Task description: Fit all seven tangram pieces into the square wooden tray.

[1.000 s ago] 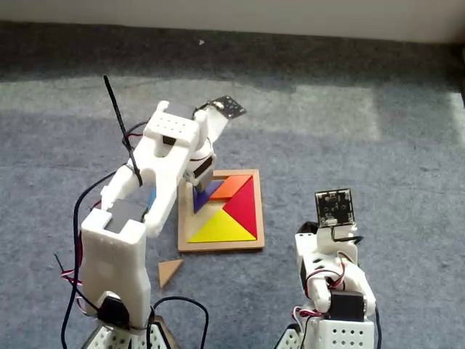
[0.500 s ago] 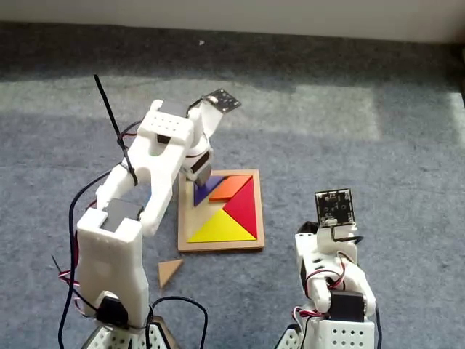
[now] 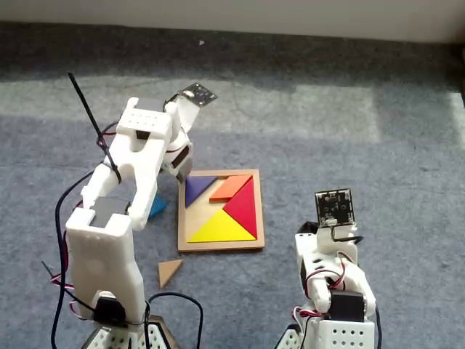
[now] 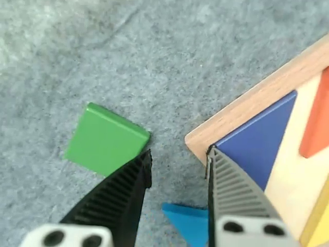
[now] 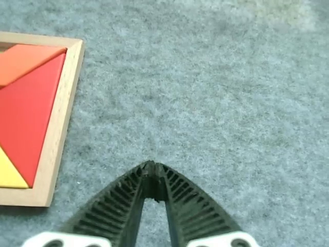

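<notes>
Purple triangle (image 3: 195, 187) in tray (image 3: 218, 246), right angle at far-left corner. Left jaws parted; right jaws closed.

Closed right pincer (image 5: 154, 180) over grey carpet (image 5: 205, 92), beside tray (image 5: 59, 128)

Indoor robotics test bench, probably a laboratory or a hobby workroom; the view does not settle which. The work surface is covered edge to edge with grey-blue carpet-like fabric (image 3: 341, 167). Two small white, seemingly 3D-printed arms stand at the lower edge, the left arm (image 3: 116, 218) and the right arm (image 3: 330, 283). Both have bare servo housings, loose black cable (image 3: 174, 295) and an uncovered camera circuit board (image 3: 334, 208). A square wooden tray (image 3: 220, 248) lies between them as the test object. A pale strip (image 3: 290, 14) runs along the top edge, and a soft patch of light (image 3: 334, 109) lies at upper right.
</notes>
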Robot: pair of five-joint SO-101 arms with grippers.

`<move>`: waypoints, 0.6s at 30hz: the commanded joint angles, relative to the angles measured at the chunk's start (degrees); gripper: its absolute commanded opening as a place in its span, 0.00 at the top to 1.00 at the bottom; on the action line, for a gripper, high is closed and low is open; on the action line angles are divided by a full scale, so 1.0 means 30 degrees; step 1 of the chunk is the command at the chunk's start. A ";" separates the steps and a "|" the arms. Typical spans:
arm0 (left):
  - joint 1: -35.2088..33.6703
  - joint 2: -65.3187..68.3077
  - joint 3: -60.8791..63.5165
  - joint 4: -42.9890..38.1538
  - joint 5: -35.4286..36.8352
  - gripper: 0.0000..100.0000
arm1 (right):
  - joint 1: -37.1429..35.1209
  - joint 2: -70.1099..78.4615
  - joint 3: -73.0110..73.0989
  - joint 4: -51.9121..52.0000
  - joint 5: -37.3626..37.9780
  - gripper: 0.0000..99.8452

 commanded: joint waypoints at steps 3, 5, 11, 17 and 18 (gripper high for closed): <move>0.0864 -0.1275 -0.0718 0.1231 -0.0029 0.82 | 0.0220 -0.0249 0.2505 -0.0454 0.0205 0.99; 0.1451 -0.2095 -0.0601 0.1612 -0.0029 0.82 | 0.0220 -0.0249 0.2505 -0.0454 0.0205 0.99; 0.3355 -0.3531 -0.0542 0.1963 0.1670 0.82 | 0.0220 -0.0249 0.2505 -0.0454 0.0205 0.99; 0.4879 -0.2183 -0.0630 0.0850 0.3106 0.82 | 0.0220 -0.0249 0.2505 -0.0454 0.0205 0.99; 0.4996 -0.1919 -0.0689 0.0821 0.3223 0.82 | 0.0220 -0.0249 0.2505 -0.0454 0.0205 0.99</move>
